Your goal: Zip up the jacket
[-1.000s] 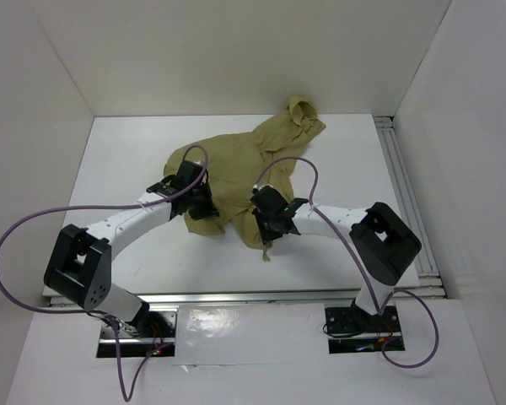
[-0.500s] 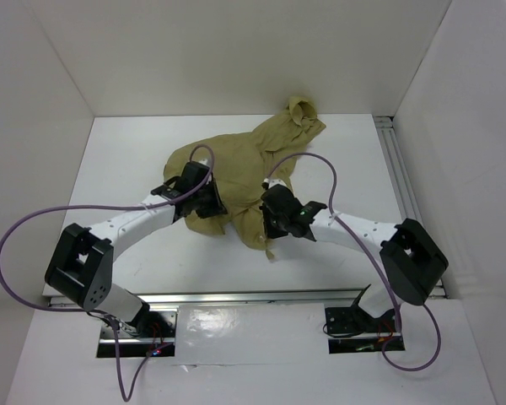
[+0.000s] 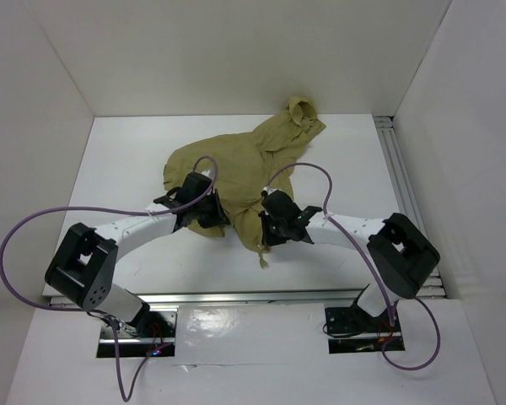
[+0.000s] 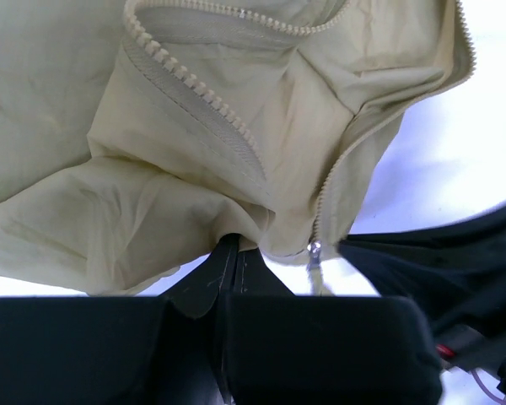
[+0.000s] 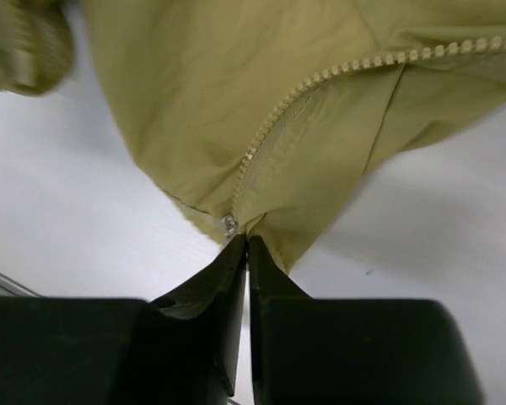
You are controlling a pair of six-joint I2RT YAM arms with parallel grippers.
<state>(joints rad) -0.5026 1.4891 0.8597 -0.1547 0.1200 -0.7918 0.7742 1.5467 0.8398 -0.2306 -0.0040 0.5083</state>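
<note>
**Both grippers pinch the jacket's near edge**

From above, the jacket lies crumpled in the middle of the white table, its hood bunched toward the far right. The left gripper and the right gripper sit near each other at the jacket's near edge, where a narrow tail of cloth hangs toward the arms' bases.

In the left wrist view, the left gripper has its fingers pressed together on a fold of the jacket. A row of zipper teeth runs across the cloth above, and a small metal piece hangs just right of the fingertips.

In the right wrist view, the right gripper has its fingers squeezed tight on the jacket's bottom corner, where a line of zipper teeth ends beside a small metal piece.
</note>
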